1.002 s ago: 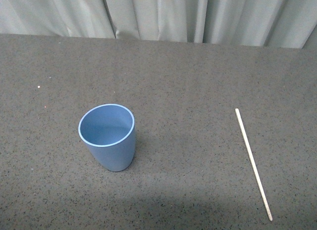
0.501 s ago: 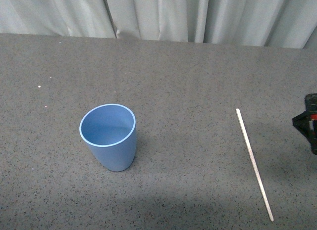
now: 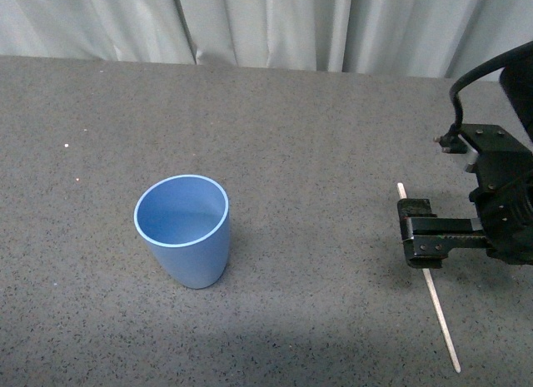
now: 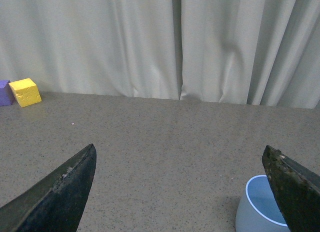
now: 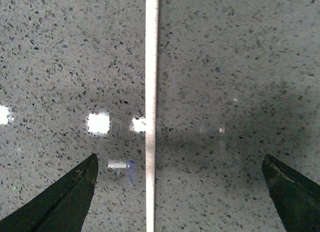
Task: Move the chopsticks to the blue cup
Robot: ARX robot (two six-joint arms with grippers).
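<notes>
- The right hand (image 3: 414, 234) is open, its two fingers spread with nothing gripped; the chopsticks (image 5: 151, 67), a single pale stick, lies flat on the bench (image 3: 291, 112) directly beneath it, running lengthwise between the fingers
- The step in hand looks like the reach for the grasp: the right wrist view shows the stick a little nearer one finger than the other, so I would centre the hand across it before lowering
- The stick is thin and lies flat, so the fingertips probably have to come almost down to the bench, then close slowly so it is pinched rather than rolled aside
- Only the front view shows where along the stick the hand sits: over the part toward the far end, with the longer part trailing toward the robot; held there, the free length may swing when lifted
- Whether the fingertips touch the bench yet, I cannot tell from either view
- The blue cup (image 3: 187, 237) stands upright and empty, well apart from the right hand, off toward the left arm's side
- The left hand (image 4: 178, 149) is open wide with nothing between its fingers, the cup's rim just beside one of them
- Farthest out, only the left wrist view shows a yellow block (image 4: 26, 91) and a purple block (image 4: 4, 92) near the curtain (image 4: 150, 42)
</notes>
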